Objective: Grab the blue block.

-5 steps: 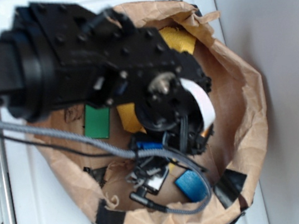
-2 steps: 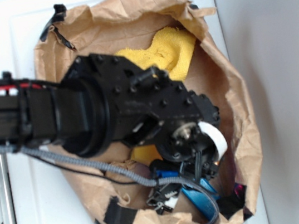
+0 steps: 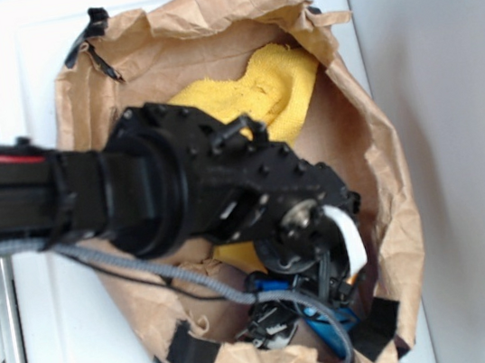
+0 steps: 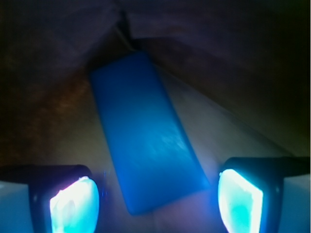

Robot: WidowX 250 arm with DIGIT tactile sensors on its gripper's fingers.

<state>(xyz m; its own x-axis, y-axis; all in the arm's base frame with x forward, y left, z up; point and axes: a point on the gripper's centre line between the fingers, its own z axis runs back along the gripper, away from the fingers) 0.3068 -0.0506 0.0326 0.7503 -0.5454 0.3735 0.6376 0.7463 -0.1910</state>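
The blue block lies flat on the brown paper floor, slanting from upper left to lower right in the wrist view. Its near end sits between my two glowing fingertips, with a gap on each side. My gripper is open and touches nothing. In the exterior view the black wrist and gripper reach down into the paper bag's lower right part. There only a sliver of the blue block shows under the fingers and cable.
A crumpled brown paper bag rings the work area on a white surface. A yellow cloth lies at the bag's upper part. Black tape patches hold the bag's lower rim. A grey cable trails across.
The arm has swung down and right into the bag, ending lower over the blue block. The green block seen a second ago is now hidden behind the arm.
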